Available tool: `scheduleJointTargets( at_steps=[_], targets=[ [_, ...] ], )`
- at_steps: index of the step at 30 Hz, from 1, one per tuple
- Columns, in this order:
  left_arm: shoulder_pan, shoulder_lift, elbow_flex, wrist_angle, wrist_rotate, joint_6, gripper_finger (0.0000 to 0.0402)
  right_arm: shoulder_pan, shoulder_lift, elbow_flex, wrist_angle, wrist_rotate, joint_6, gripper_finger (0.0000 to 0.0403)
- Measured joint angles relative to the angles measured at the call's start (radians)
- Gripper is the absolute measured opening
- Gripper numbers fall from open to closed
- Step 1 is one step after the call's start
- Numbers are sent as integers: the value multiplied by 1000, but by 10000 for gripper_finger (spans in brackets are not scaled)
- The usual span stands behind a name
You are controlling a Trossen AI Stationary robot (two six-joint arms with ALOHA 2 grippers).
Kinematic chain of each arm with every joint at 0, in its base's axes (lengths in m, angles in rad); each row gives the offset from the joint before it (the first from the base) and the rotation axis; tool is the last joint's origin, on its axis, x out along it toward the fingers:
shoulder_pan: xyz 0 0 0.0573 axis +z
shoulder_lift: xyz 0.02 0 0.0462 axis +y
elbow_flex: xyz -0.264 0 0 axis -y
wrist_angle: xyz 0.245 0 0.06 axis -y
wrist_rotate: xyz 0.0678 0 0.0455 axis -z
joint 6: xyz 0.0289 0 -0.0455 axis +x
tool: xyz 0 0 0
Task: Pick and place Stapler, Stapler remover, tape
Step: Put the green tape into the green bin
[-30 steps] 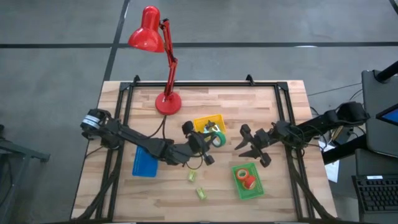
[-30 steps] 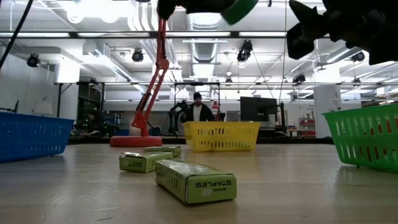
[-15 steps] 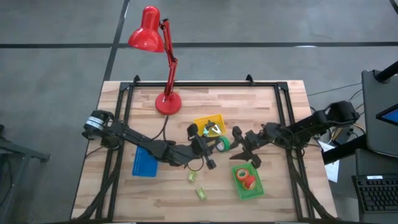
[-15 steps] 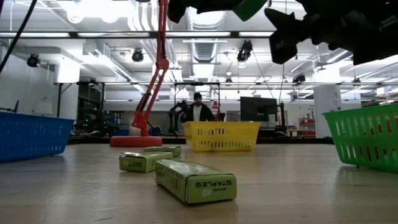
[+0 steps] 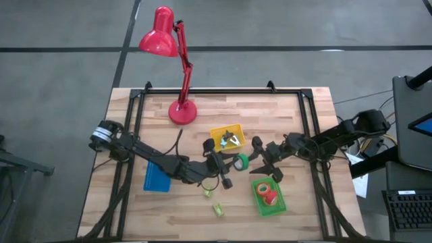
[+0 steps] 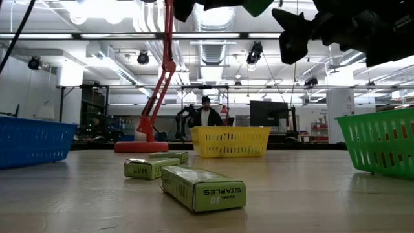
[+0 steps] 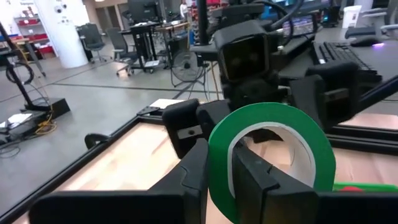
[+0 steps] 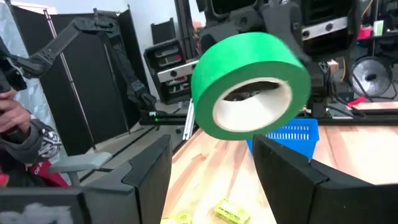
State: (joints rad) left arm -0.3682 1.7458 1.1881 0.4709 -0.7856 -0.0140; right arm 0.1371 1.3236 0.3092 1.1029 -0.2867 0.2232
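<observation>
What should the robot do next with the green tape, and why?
Probably ease the right gripper forward and close it on the green tape roll. The left gripper holds the roll up in the air, and the right gripper's open fingers already face it, as for a handover.

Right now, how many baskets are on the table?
3: the blue basket on the left arm's side, the yellow basket mid-table near the lamp base, and the green basket on the right arm's side. None looks hidden.

The low view's top edge cuts off the green tape roll [image 6: 257, 6] and both arms.
</observation>
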Motion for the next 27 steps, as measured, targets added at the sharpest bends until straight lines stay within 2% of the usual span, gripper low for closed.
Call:
scheduleJointTargets(
  at_steps=[5, 17, 21, 27],
  targets=[
    [-1, 0, 0, 1, -17, -5, 55, 7, -17, 8, 1, 0, 0, 219],
    [13, 39, 0, 54, -12, 10, 57, 16, 46, 63, 2, 0, -4, 213],
    [13, 39, 0, 53, -12, 14, 57, 16, 46, 58, 1, -1, -12, 179],
    [12, 38, 0, 53, -10, 14, 58, 16, 46, 58, 1, -2, -20, 99]
  ],
)
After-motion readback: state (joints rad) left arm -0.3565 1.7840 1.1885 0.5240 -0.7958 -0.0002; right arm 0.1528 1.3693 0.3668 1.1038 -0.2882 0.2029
